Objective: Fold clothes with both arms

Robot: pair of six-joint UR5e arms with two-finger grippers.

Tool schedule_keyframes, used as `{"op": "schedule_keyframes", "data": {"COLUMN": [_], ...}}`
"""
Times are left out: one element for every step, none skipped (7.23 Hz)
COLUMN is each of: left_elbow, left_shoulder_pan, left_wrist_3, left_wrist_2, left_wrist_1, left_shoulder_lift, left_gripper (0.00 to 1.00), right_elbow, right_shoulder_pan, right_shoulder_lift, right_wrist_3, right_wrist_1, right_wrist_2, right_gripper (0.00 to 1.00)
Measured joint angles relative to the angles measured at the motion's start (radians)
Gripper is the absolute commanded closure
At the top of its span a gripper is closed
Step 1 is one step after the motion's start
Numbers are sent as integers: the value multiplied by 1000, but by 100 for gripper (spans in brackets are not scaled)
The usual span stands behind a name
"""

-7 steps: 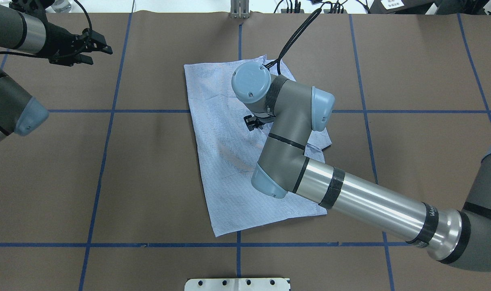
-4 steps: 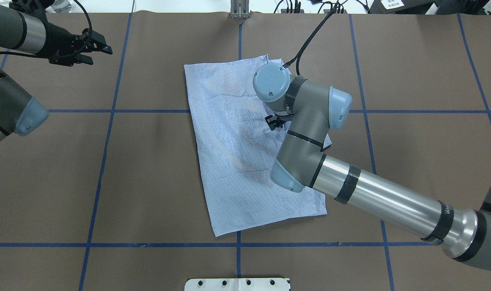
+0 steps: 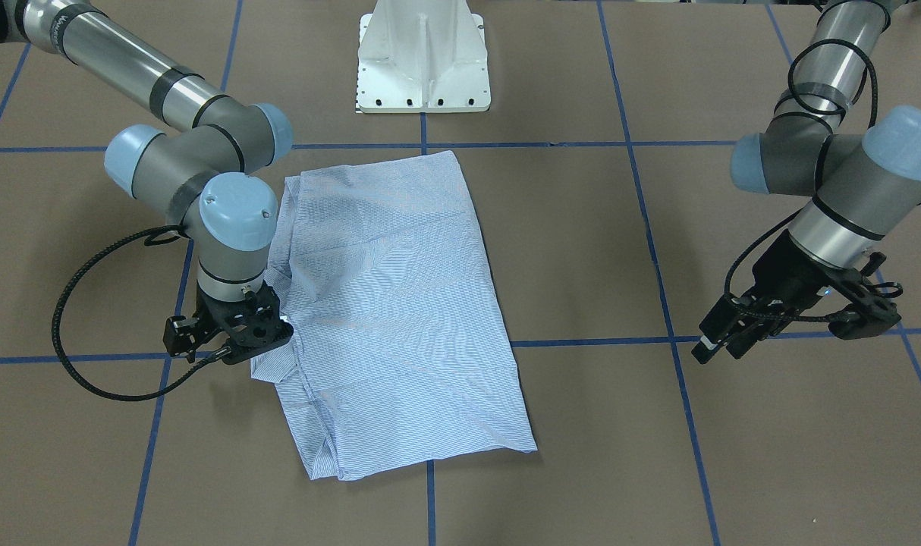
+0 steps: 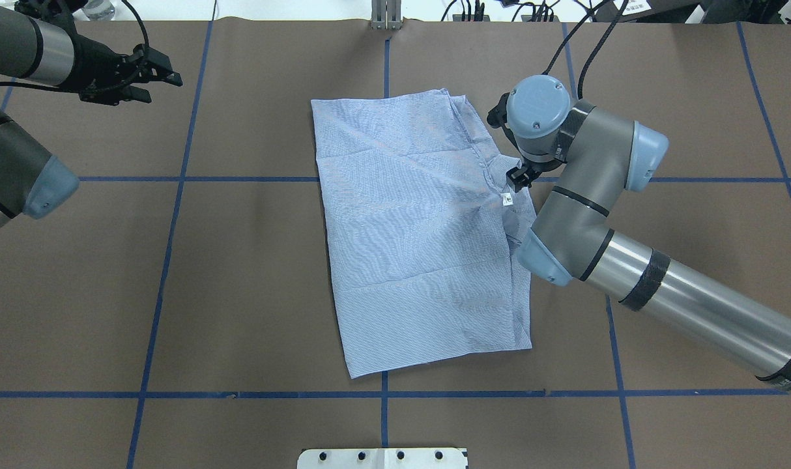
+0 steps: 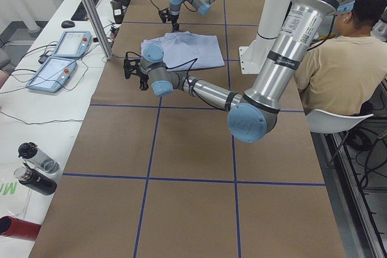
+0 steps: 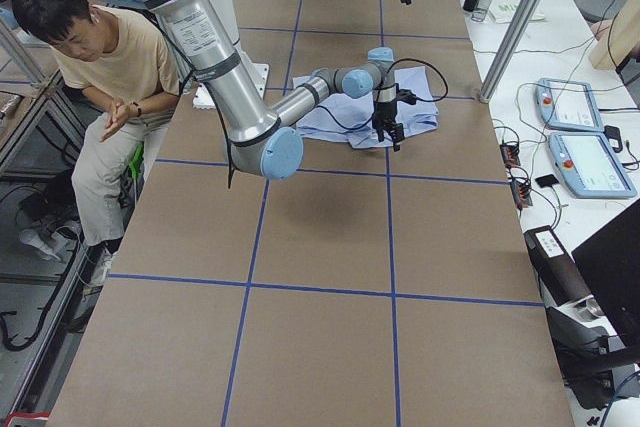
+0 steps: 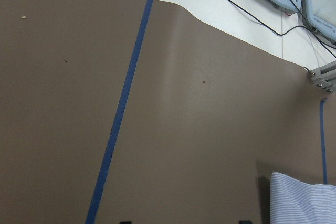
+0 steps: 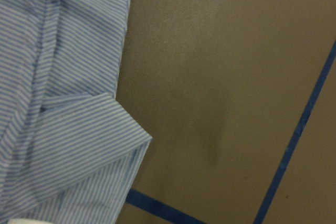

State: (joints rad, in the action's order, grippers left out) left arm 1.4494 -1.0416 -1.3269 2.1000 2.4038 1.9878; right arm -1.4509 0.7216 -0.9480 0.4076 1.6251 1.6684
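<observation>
One striped shirt [image 4: 415, 234] lies folded flat at the middle of the worktop [image 4: 239, 293]. The left tool [image 4: 163, 90] hangs released, well apart. The right tool [image 3: 237, 341] is at the shirt's edge, and I cannot tell its grip.

shirt [image 4: 421, 228] lies flat mid-table [image 4: 239, 293], straddling the centre grid lines. right gripper [image 3: 229, 334] is at the shirt's right edge, by its far half; can't tell if it touches. left gripper [image 4: 151, 78] is over the far-left part of the table, well apart from the shirt. pedestal base [image 3: 422, 61] stands at the robot-side edge, in line with the shirt. teach pendants [image 5: 74, 43] lie on the bench beyond the far edge. person [image 6: 110, 57] sits off the robot-side edge, near the base.
</observation>
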Motion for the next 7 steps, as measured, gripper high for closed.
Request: {"op": "schedule_keyframes", "data": {"left_elbow": [6,19,51,94,124,137,143], "left_shoulder_pan": [-1,-2,-2,-1,1,5,6], "left_wrist_3": [0,0,-1,-2,-2,-1,7], "left_wrist_2": [0,0,0,0,2,4,3], "left_wrist_1": [0,-1,-1,-2,-3,-1,2], "left_shoulder_lift": [0,-6,-24,-45,-58,-61,-60], "left_gripper": [25,25,25,24,24,24,24], "right_elbow": [-28,-84,-157,-220,-269,-315,-360], "right_shoulder_pan": [7,16,22,16,1,-20,-43], "right_shoulder_lift": [-3,-12,-23,-37,-65,-99,-121], "right_wrist_3": [13,32,74,167,294,449,636], "right_wrist_1": [0,22,77,125,140,130,112], "right_wrist_2": [20,42,62,83,107,131,154], "right_gripper": [0,0,0,0,0,0,0]}}
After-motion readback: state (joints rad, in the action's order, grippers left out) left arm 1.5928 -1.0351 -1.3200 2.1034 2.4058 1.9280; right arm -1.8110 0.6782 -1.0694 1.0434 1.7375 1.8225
